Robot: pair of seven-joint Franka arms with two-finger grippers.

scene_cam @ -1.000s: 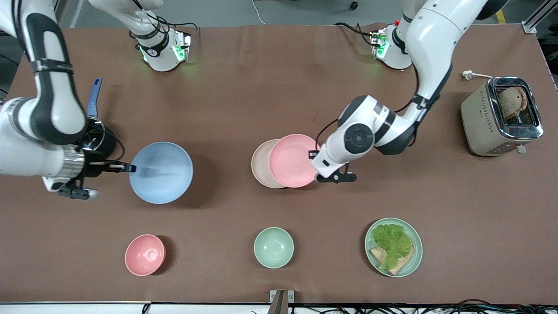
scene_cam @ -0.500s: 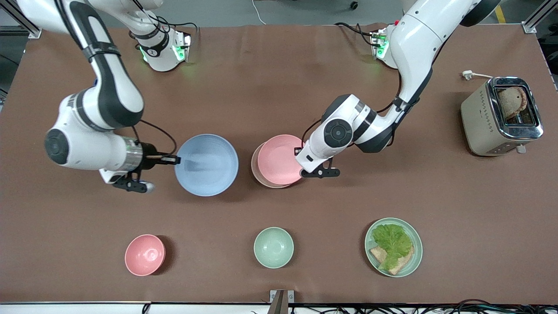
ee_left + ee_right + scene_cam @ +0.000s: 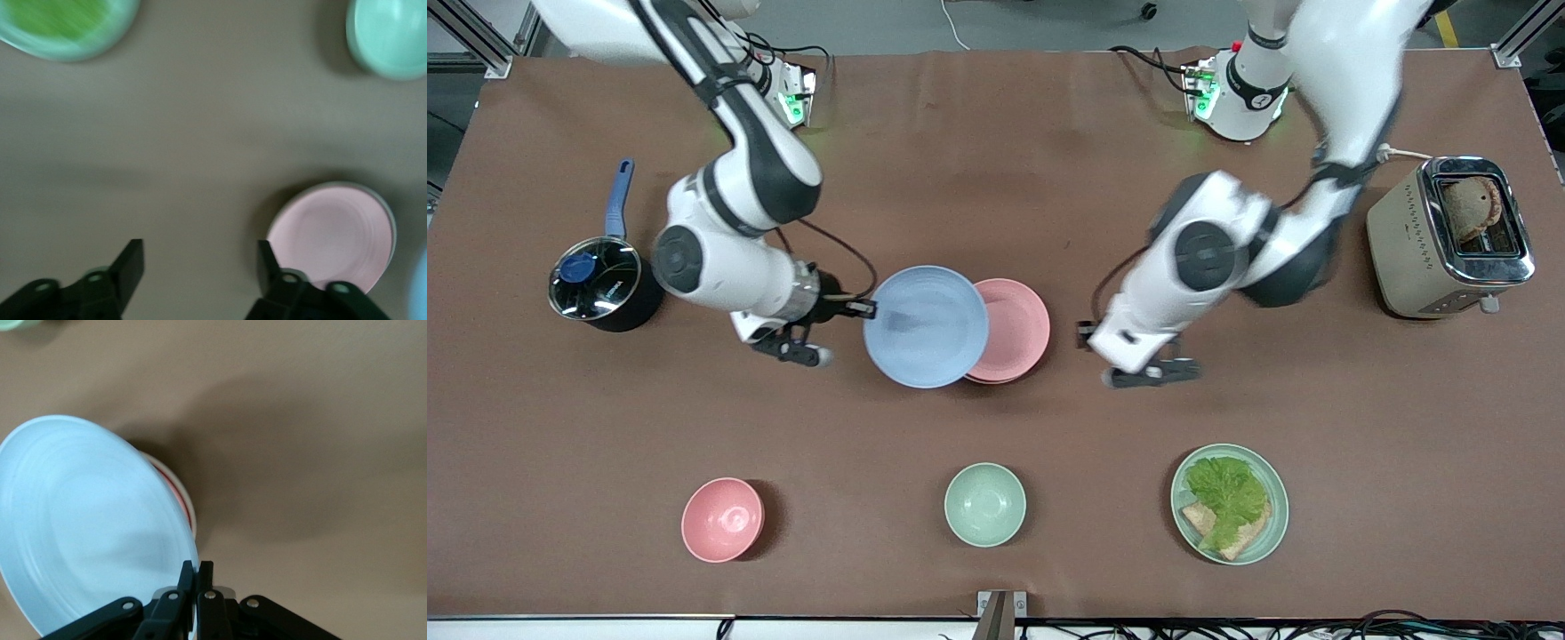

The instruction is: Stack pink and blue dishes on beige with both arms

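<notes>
My right gripper (image 3: 867, 309) is shut on the rim of the light blue plate (image 3: 925, 326) and holds it tilted over the edge of the pink plate (image 3: 1016, 327). In the right wrist view the fingertips (image 3: 198, 565) pinch the blue plate (image 3: 87, 527), with the pink plate's rim (image 3: 176, 492) showing under it. The pink plate lies flat in the middle of the table and covers the beige plate, which I cannot make out. My left gripper (image 3: 1087, 336) is open and empty beside the pink plate (image 3: 330, 233), toward the left arm's end; its jaws (image 3: 200, 257) stand wide apart.
A black pot (image 3: 596, 284) with a blue handle sits toward the right arm's end. A toaster (image 3: 1449, 236) stands toward the left arm's end. Nearer the front camera are a pink bowl (image 3: 722, 519), a green bowl (image 3: 984, 504) and a green plate with lettuce (image 3: 1230, 504).
The right gripper carried the blue plate across until it overlaps the pink plate. The left gripper let go of the pink plate, which now covers the beige one, and drew away.
</notes>
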